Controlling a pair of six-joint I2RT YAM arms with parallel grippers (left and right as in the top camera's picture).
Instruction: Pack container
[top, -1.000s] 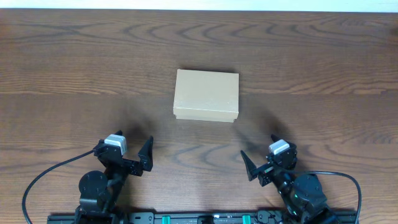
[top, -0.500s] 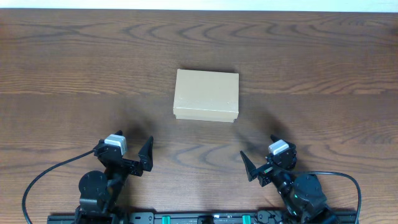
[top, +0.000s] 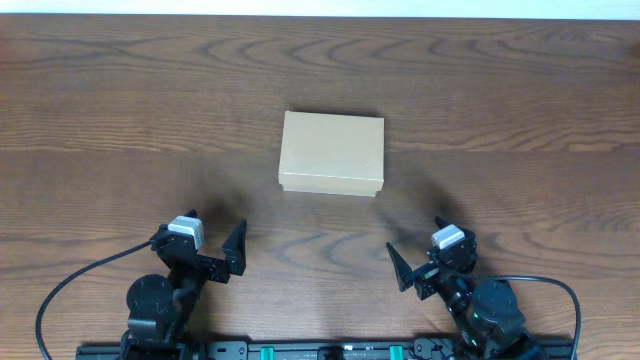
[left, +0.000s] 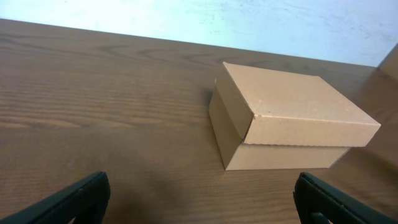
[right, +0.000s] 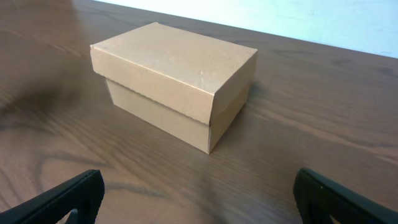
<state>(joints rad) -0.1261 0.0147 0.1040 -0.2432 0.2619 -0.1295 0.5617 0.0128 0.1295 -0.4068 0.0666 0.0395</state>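
Note:
The container is a small plain tan cardboard box with its lid down, standing in the middle of the wooden table. It also shows in the left wrist view, container, and in the right wrist view, container. My left gripper sits near the front edge, left of the box and well short of it, open and empty. My right gripper sits at the front right, likewise open with nothing between its fingers. Both point toward the box.
Dark wooden table spreads on all sides of the box. The arm bases and a rail line the front edge, with cables looping out at either side. A pale wall borders the far edge.

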